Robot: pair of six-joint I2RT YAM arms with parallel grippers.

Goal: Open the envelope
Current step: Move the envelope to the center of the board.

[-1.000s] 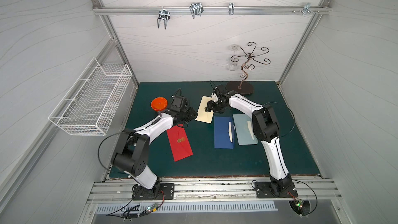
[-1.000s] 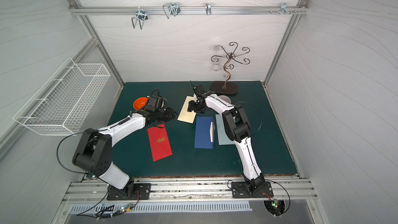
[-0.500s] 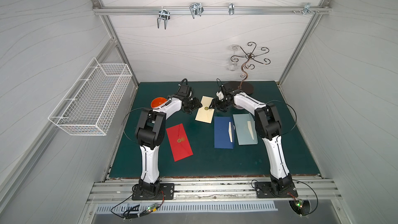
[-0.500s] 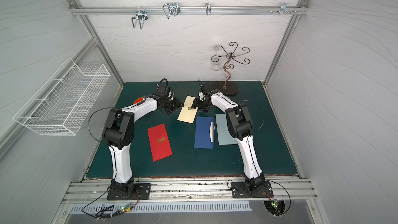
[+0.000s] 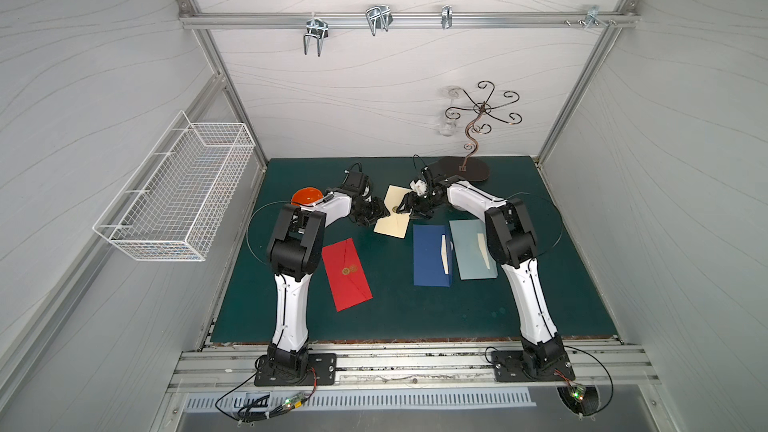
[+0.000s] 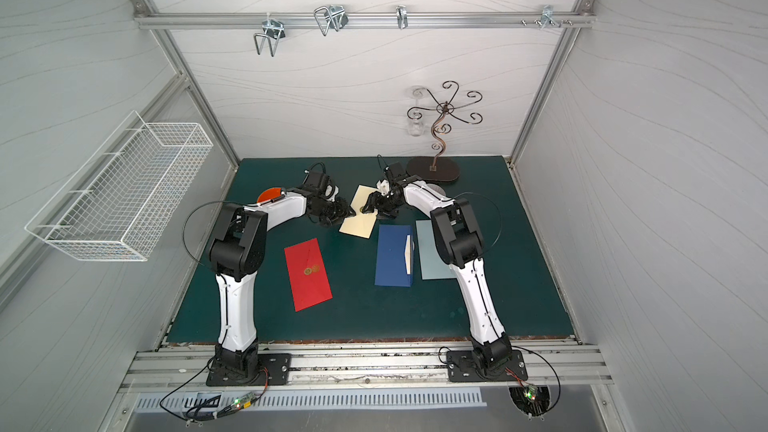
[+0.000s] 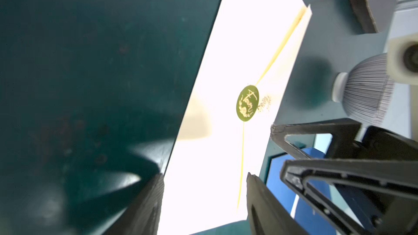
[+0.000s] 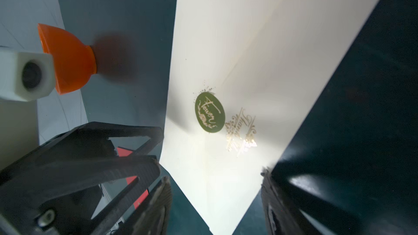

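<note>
Left reach onto the cream envelope (image 5: 394, 224)

Raised the left elbow (image 5: 297, 243) out of its low fold into an upright stance; carried the left gripper (image 5: 384, 213) away from the top corner of the red envelope (image 5: 347, 274) and up to the cream envelope's left edge, beside the green seal (image 7: 247, 102); swung the forearm (image 5: 332, 207) across the orange bowl (image 5: 305, 195), fully in sight a second ago, now half hidden.

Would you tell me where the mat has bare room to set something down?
Free: the strip between the red envelope and dark blue envelope, and the front band of the green mat. Crowded: the back, where left gripper and right gripper flank the cream envelope.
</note>
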